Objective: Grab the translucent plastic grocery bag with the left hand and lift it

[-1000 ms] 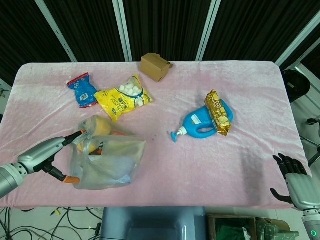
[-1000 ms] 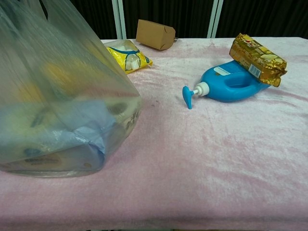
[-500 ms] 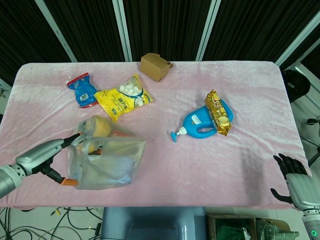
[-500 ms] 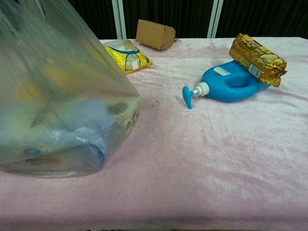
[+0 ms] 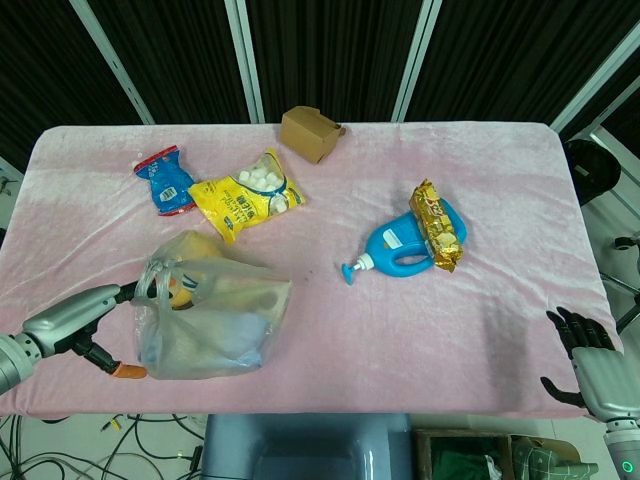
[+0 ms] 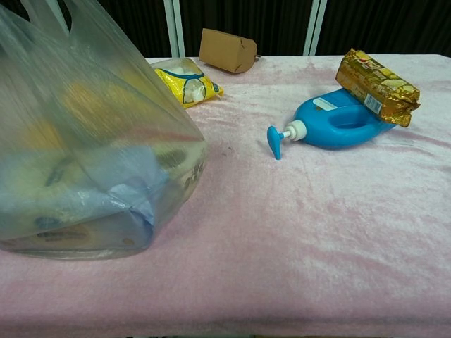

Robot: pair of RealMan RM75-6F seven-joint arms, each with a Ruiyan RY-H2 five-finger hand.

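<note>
The translucent plastic grocery bag rests on the pink table near the front left, with yellow, orange and blue goods showing through it. In the chest view the bag fills the left side and stands on the cloth. My left hand is at the bag's left side. Its upper finger reaches the bunched handles, while the orange-tipped thumb lies well apart below, by the bag's lower left corner. Nothing is pinched between them. My right hand hangs off the front right table corner, holding nothing.
A blue pump bottle with a gold snack pack on it lies right of centre. A yellow marshmallow bag, a blue-red packet and a brown carton sit toward the back. The table's front edge runs just below the bag.
My left hand has drawn back to the left and slightly down. The bag's top has folded over its contents and its handles have bunched toward the finger. The right hand has not moved.
</note>
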